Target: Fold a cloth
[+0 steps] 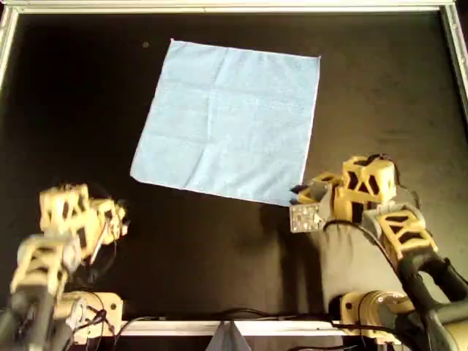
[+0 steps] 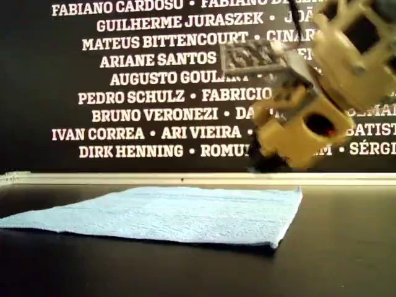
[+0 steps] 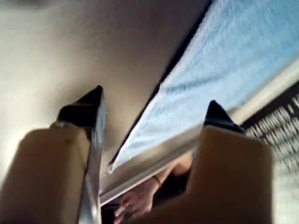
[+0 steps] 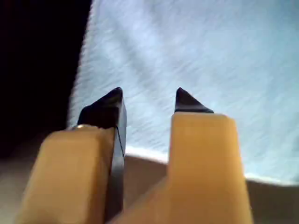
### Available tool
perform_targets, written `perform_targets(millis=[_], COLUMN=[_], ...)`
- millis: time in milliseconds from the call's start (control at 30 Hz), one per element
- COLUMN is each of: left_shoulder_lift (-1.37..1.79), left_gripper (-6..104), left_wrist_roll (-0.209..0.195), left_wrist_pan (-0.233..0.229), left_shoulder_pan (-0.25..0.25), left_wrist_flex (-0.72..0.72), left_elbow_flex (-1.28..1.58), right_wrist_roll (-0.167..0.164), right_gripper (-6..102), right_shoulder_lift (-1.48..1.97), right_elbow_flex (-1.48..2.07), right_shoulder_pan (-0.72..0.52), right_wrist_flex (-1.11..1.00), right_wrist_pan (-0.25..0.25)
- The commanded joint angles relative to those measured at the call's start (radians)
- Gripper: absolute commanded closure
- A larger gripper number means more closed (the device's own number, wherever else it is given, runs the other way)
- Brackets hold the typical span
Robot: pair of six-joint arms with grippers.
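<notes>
Bare black table rings the flat cloth; only its raised rim blocks passage.

overhead view: dim, black worktop swallows detail; cloth evenly lit, slightly washed out, soft focus overall. faint shadow along the cloth's near edge. exterior view: cloth sharp enough, thin dark shadow under its front edge; arm close to the lens blurred. left wrist view: heavy blur, pale glare across the surface, fingers out of focus. right wrist view: cloth streaked and overexposed, fingers soft, dark beyond the cloth's edge.
</notes>
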Motion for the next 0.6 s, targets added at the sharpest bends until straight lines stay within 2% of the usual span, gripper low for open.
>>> perform_targets(millis=[0, 67, 200, 233, 300, 433, 567], left_shoulder_lift=[-0.193, -0.242, -0.250, -0.250, -0.252, -0.258, -0.268], left_gripper=[22, 22, 22, 22, 22, 21, 19], left_wrist_roll=[0.005, 0.005, 0.005, 0.005, 0.005, 0.006, 0.008], left_wrist_pan=[-0.002, 0.014, 0.014, 0.014, 0.014, 0.014, 0.014], left_shoulder_pan=[0.009, 0.008, 0.008, 0.008, 0.008, 0.008, 0.006], left_wrist_flex=[-0.023, -0.023, -0.023, -0.023, -0.025, -0.029, -0.077], left_elbow_flex=[-0.181, -0.213, -0.227, -0.227, -0.229, -0.230, -0.232], right_wrist_roll=[-0.006, -0.008, -0.008, 0.005, -0.006, 0.000, -0.006], right_gripper=[57, 57, 57, 57, 57, 56, 43], right_shoulder_lift=[0.106, 0.163, 0.196, 0.206, 0.213, 0.176, 0.118], right_elbow_flex=[0.037, 0.058, 0.041, 0.037, 0.034, 0.035, 0.031], right_shoulder_pan=[0.011, 0.011, 0.006, 0.005, 0.008, 0.018, 0.025], right_wrist_flex=[-0.014, -0.014, -0.021, -0.025, -0.023, -0.023, -0.012], right_wrist_pan=[-0.012, -0.012, -0.011, -0.011, -0.012, -0.012, -0.009])
